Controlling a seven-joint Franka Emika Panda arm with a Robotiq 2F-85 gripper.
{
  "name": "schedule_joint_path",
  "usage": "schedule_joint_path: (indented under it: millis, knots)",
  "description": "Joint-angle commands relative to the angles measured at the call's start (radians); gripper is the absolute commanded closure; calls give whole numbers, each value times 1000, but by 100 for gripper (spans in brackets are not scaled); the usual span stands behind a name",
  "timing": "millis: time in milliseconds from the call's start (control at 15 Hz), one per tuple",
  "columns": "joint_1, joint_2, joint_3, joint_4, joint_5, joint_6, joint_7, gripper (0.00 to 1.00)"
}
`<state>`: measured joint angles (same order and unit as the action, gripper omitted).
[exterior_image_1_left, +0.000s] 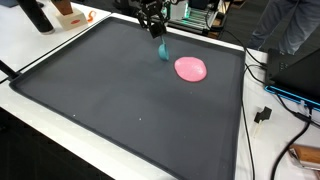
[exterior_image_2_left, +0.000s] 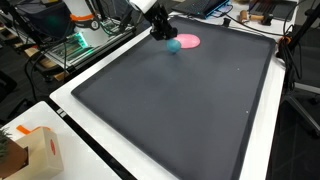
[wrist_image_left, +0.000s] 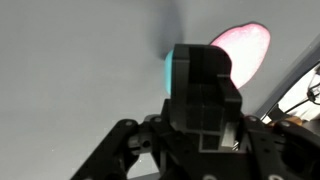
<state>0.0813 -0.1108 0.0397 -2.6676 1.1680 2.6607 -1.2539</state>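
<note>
Hanging near the top middle in both exterior views, the hand (exterior_image_1_left: 158, 33) (exterior_image_2_left: 163, 33) points down at a big dark mat (exterior_image_1_left: 120, 110) (exterior_image_2_left: 180, 110). Its fingers are about half open, and a small blue-green thing (exterior_image_1_left: 162, 50) (exterior_image_2_left: 173, 44) sits right at their tips, so the hand looks to be holding it. The blue-green thing is blurry, and I cannot tell its real shape.

In the wrist view the hand (wrist_image_left: 200, 75) holds a dark block in the middle of the frame. The blue-green thing (wrist_image_left: 178, 70) peeks out along the block's left edge.

A flat pink round thing (exterior_image_1_left: 191, 69) (exterior_image_2_left: 187, 41) (wrist_image_left: 243, 48) lies on the mat just beside the blue-green thing. In an exterior view it is a little lower and to the right. In the wrist view it shows at the upper right.

The mat covers most of a white desk (exterior_image_1_left: 40, 115) (exterior_image_2_left: 95, 150). A cream box (exterior_image_2_left: 38, 150) stands on the desk at the lower left of an exterior view. Some wires (exterior_image_1_left: 265, 110) run along the right side of the desk, well apart from the hand.
</note>
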Motion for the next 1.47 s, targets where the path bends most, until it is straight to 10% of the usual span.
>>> schedule_joint_path:
  millis: [0,733,800,1400]
  knots:
    - [24,-54,46,-24,-74,49,86,74]
    - [57,-213,150,-73,-446,153,383,74]
    - [32,-150,166,-23,-358,132,302,49]
    - [42,-187,162,-48,-414,139,352,49]
